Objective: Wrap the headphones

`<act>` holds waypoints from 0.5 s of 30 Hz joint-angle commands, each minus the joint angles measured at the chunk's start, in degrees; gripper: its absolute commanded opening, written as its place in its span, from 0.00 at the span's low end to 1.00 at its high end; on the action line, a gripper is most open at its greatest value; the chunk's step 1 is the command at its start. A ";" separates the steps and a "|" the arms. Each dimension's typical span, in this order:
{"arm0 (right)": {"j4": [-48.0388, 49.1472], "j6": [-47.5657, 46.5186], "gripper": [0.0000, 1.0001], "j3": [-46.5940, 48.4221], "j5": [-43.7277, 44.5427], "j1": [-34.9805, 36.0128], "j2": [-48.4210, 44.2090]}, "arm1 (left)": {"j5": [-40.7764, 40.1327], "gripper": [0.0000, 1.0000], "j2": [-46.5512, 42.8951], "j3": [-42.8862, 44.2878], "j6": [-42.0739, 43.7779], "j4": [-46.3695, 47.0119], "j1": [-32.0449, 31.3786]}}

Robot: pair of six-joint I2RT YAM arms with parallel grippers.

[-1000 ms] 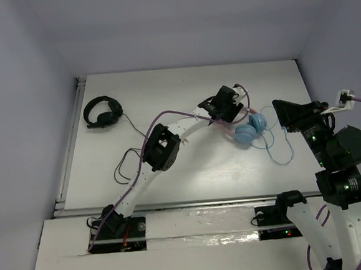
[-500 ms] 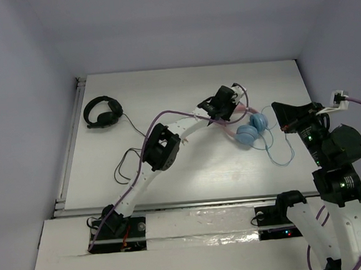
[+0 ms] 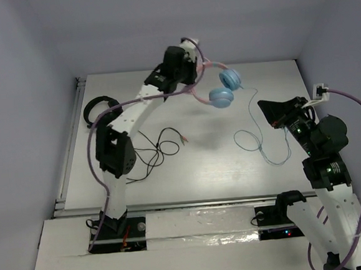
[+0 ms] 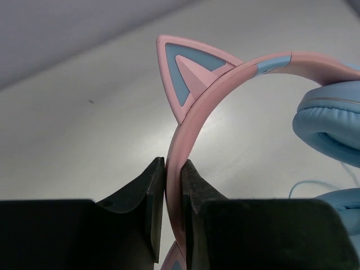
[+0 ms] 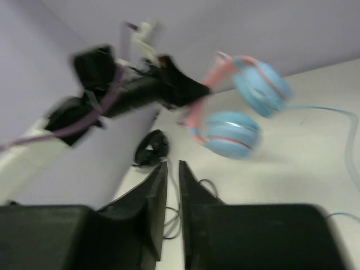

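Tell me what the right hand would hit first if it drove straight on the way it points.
Probably the lifted headphones or the left gripper: the right hand points about level toward them, well above the table. Depth is unclear, so the lower earcup could come first.

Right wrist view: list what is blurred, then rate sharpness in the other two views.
Right wrist view: motion blur smears the headphones, the left arm and the black headphones; the right gripper looks crisp. Left wrist view: sharp on the headband clamped in the left gripper, no glare. Top external view: sharp, evenly lit, soft shadow on the table.
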 commanded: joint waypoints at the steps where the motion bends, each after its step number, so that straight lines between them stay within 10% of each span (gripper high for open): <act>1: 6.14 -2.53 0.24 0.27 -0.17 -0.37 1.06 | 4.00 0.00 -11.09 3.46 -5.26 1.77 2.30; 4: 7.11 -5.34 0.52 -0.60 1.49 -0.37 3.87 | 6.12 0.00 -13.39 5.40 -7.03 0.01 5.20; 15: 16.42 -6.92 0.78 -5.26 -0.25 -0.37 16.26 | 11.40 0.00 -17.53 17.97 -12.22 -8.60 8.11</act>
